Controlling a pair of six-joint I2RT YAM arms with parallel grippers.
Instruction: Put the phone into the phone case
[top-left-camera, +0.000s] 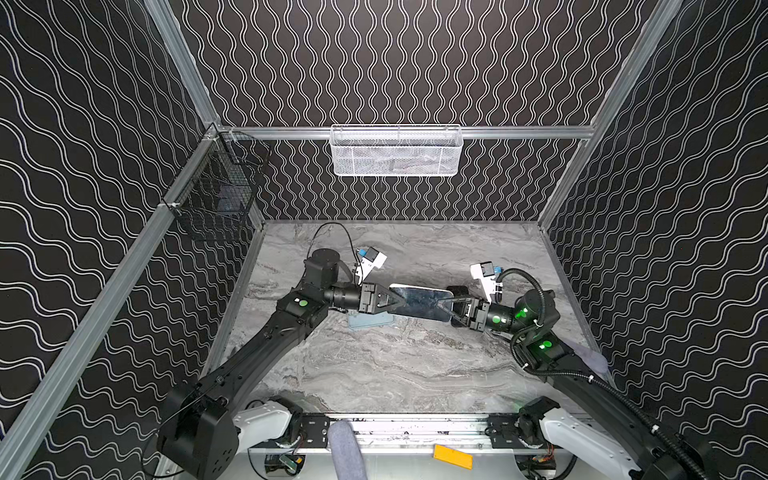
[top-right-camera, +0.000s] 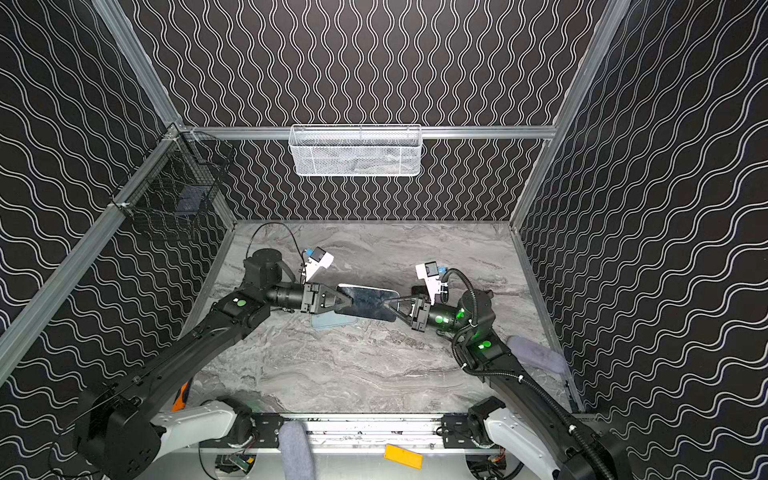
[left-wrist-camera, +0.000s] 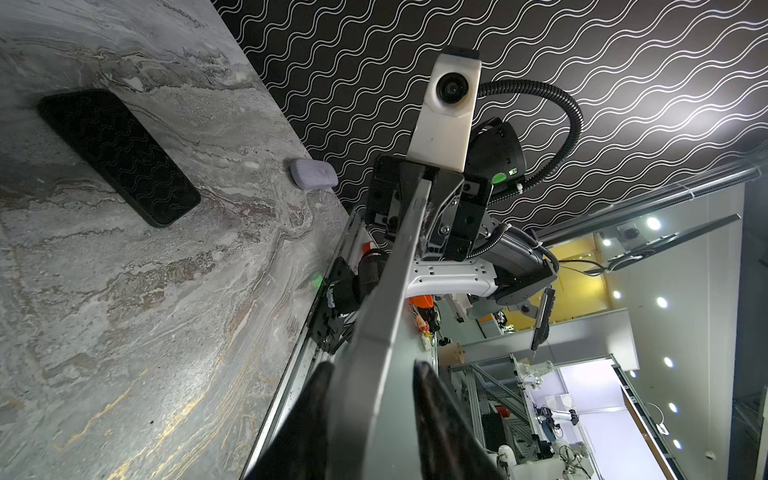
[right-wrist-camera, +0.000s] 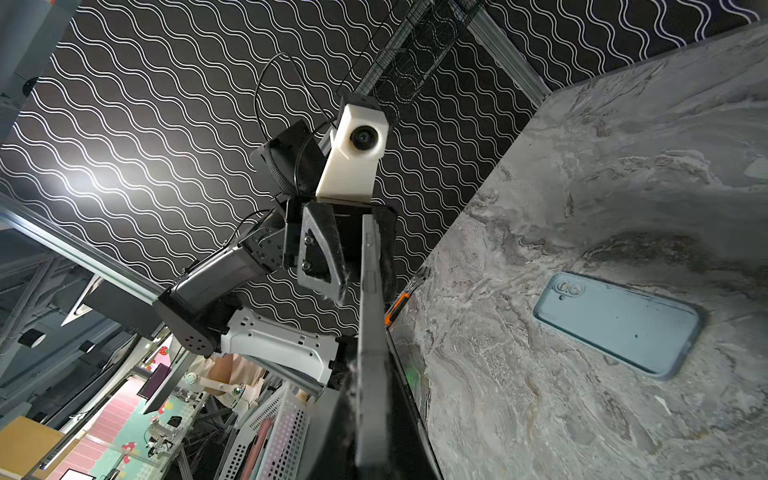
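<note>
Quick status from me. The phone (top-left-camera: 419, 300) is up off the table (top-left-camera: 374, 365), hanging in the air with its glossy dark face up and its long side running left to right. I've got a claw at each end.

My right claw (top-left-camera: 439, 306) is clenched on the phone's right end, one finger over the face and one under it. That grip shows clearly from the left wrist view.

My left claw (top-left-camera: 400, 300) has its jaws straddling the left end. From the right wrist view, one finger (right-wrist-camera: 384, 249) lies along the phone. The other one (right-wrist-camera: 320, 253) looks maybe a hair off it. So that side isn't properly pinching yet, just sitting around the edge.

The phone case (top-left-camera: 370, 322), a pale blue see-through one, lies flat on the table under the phone's left end. In both top views it pokes out on the near side, right below my left claw. It isn't touching the phone, there's air between them.

Other bits: a black handset (top-left-camera: 459, 289) lies on the table just beyond my right claw, on the far side. There's also a lilac lump (top-right-camera: 536, 353) by the right wall, behind my right arm.
</note>
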